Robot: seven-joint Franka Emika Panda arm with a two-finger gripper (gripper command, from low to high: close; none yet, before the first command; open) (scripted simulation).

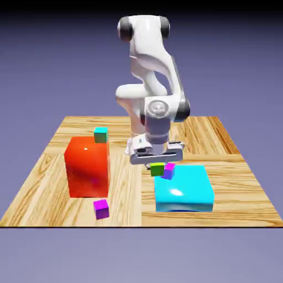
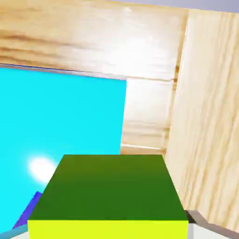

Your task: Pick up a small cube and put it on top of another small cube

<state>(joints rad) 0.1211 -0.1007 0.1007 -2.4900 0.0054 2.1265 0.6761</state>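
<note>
My gripper (image 1: 157,165) is shut on the small lime cube (image 1: 157,169), which sits low at the far left corner of the big cyan block (image 1: 184,190). The other small cube (image 1: 169,170), hot-pink on top with violet sides, is right beside it on the exterior view's right, at the cyan block's far edge. In the hand view the lime cube (image 2: 109,191) fills the bottom between the fingers. Only a grey fingertip (image 2: 196,217) shows at its right. A violet sliver of the other cube (image 2: 29,212) peeks out at its left, over the cyan block (image 2: 60,116).
A large red block (image 1: 87,167) stands on the exterior view's left with a small teal cube (image 1: 100,134) on its top. A small magenta-purple cube (image 1: 101,208) lies near the wooden table's (image 1: 50,182) front edge.
</note>
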